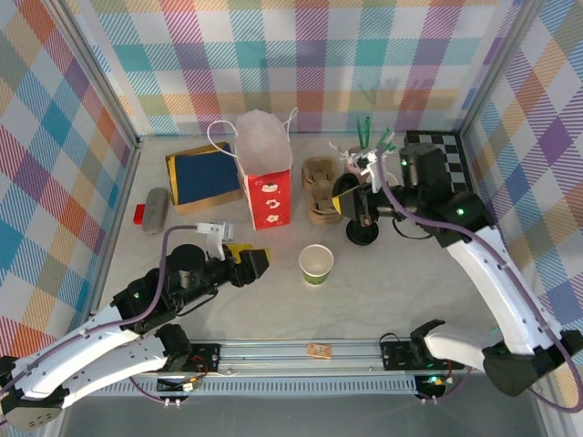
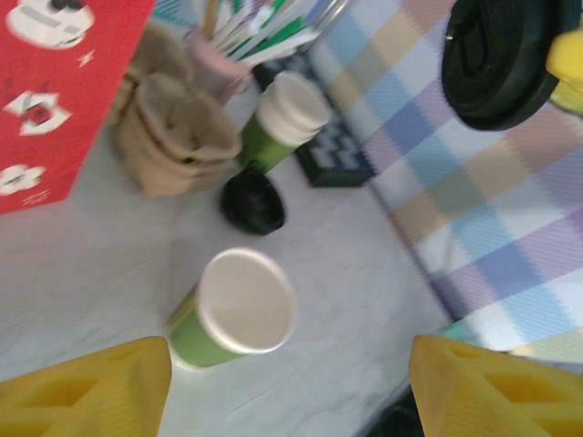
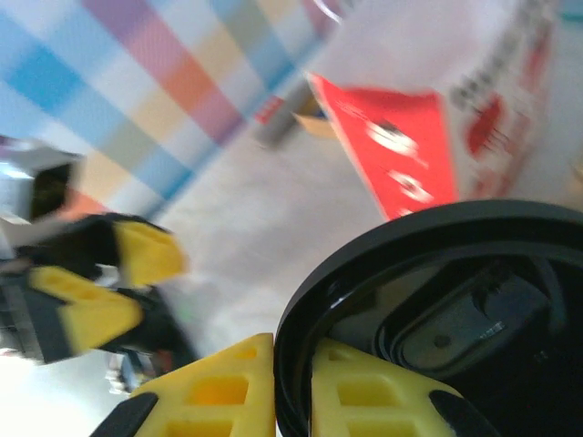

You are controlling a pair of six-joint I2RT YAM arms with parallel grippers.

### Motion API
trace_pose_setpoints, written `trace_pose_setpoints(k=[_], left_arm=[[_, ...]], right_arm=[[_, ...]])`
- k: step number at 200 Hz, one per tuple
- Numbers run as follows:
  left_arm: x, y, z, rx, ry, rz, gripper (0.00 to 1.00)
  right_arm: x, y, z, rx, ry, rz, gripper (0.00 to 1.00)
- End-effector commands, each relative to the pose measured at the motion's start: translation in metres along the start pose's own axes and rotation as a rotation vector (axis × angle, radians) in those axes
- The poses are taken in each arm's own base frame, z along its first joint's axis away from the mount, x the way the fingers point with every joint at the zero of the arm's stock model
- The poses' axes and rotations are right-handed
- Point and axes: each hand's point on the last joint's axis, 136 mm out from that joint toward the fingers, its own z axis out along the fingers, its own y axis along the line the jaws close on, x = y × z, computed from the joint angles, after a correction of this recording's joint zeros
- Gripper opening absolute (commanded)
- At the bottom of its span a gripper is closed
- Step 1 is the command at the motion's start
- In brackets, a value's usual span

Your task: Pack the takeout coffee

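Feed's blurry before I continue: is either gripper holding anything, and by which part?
Right gripper pinches a black lid by its rim; left gripper holds nothing.

Seen from above, the light is bright and even and everything is sharp. The red bag and the open cup cast only faint, soft shadows on the pale surface. Both wrist views are blurred. The left gripper has out-of-focus jaws, but the black lid is fairly sharp, with a glossy sheen on its rim.
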Motion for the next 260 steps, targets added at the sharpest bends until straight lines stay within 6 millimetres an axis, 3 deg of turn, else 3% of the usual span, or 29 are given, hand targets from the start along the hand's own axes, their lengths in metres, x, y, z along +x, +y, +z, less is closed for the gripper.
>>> trace_pose_setpoints(k=[1, 20, 51, 90, 137, 185, 216, 260], left_arm=[[-0.028, -0.047, -0.01, 0.197, -0.079, -0.07, 0.69], [-0.041, -0.068, -0.009, 0.287, -0.109, -0.089, 0.68], [-0.059, -0.093, -0.009, 0.364, -0.136, -0.084, 0.65], [-0.076, -0.122, -0.008, 0.48, -0.166, -0.1, 0.64], [-0.111, -0.164, -0.035, 0.684, -0.264, -0.128, 0.63], [-0.137, -0.201, -0.058, 0.856, -0.309, -0.138, 0.58], [-0.144, -0.21, -0.062, 0.896, -0.326, -0.139, 0.51], [-0.149, -0.217, -0.065, 0.95, -0.336, -0.162, 0.49]], right_arm=[[-0.034, 0.066, -0.018, -0.337, -0.112, 0.006, 0.14], [-0.051, 0.094, -0.034, -0.481, -0.167, 0.001, 0.14], [-0.072, 0.123, -0.056, -0.649, -0.263, -0.013, 0.14], [-0.082, 0.158, -0.077, -0.798, -0.338, -0.072, 0.14], [-0.095, 0.197, -0.11, -0.963, -0.427, -0.145, 0.14], [-0.097, 0.214, -0.126, -1.061, -0.496, -0.179, 0.14], [-0.095, 0.218, -0.128, -1.086, -0.52, -0.195, 0.14], [-0.09, 0.222, -0.129, -1.141, -0.54, -0.196, 0.14]])
